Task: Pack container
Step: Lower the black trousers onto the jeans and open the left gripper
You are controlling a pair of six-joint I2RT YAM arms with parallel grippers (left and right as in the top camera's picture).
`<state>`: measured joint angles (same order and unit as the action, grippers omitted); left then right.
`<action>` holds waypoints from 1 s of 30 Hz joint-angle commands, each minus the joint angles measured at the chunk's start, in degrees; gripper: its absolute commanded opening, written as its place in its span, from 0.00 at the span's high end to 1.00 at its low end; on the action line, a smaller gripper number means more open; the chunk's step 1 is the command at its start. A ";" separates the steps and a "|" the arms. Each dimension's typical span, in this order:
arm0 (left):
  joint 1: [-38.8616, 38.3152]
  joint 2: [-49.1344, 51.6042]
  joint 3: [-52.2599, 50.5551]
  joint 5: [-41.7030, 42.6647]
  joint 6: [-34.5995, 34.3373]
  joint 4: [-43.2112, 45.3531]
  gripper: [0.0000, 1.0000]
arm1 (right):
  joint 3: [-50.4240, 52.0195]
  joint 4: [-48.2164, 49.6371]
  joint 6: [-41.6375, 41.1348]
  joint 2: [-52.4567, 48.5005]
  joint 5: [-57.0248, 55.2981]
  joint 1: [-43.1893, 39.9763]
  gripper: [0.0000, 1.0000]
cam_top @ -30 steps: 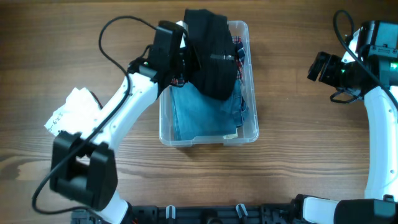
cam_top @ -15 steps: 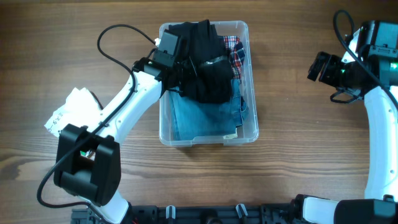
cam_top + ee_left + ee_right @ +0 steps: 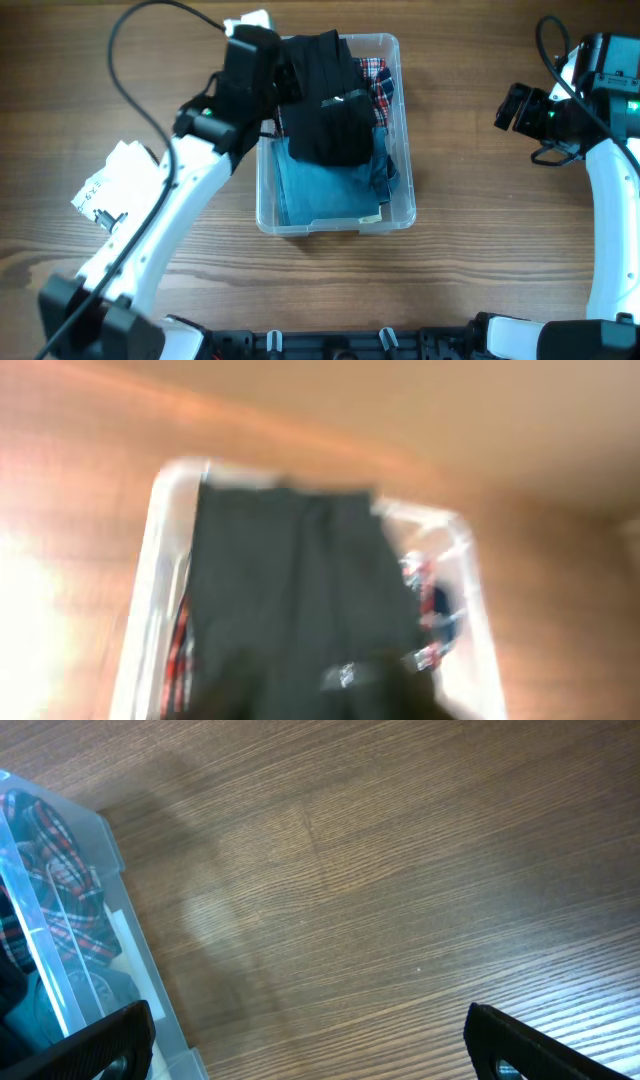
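1. Since a second ago: the left arm has shifted a little further toward the container's far-left corner. The black garment [image 3: 325,100], then bunched high, now lies flatter inside.
2. Black garment: in the far half of the container, on top of the folded denim [image 3: 320,190] and just beside the plaid cloth [image 3: 378,85] at the right wall. It reaches the far rim.
3. Left gripper [image 3: 278,82]: at the container's left wall. Its jaws are slightly open, but the wrist view is blurred, so grasp or release cannot be told.
4. Right gripper [image 3: 320,1050]: well apart to the right of the container, fingers spread wide, empty.
5. Step in hand, as judged: settling the garment. Done well, any cloth on the rim gets tucked inside the walls. The hand then lifts straight up so nothing drags out or shifts the container.
6. White packet [image 3: 105,185]: left of the container, well apart, unpacked.
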<state>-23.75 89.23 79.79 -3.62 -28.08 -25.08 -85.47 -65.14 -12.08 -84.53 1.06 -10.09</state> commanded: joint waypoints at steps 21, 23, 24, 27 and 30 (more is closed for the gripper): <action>-2.67 33.55 0.96 7.52 1.14 21.00 0.96 | 0.09 0.20 0.70 0.11 -0.15 -0.07 0.00; -2.80 32.65 0.98 7.96 1.11 21.07 0.96 | 0.09 0.20 0.72 0.11 -0.15 -0.07 0.00; -2.80 31.78 1.03 7.93 1.14 21.05 0.96 | 0.09 0.20 0.72 0.09 -0.15 -0.07 0.00; -2.84 26.69 1.03 8.11 1.11 21.03 0.96 | 0.09 0.20 0.72 0.09 -0.15 -0.07 0.00; -3.32 20.11 1.03 8.09 1.11 21.03 0.94 | 0.09 0.20 0.72 0.11 -0.15 -0.07 0.00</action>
<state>-25.71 116.60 81.28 1.15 -27.66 -3.99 -85.47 -65.12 -12.08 -84.53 1.06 -10.09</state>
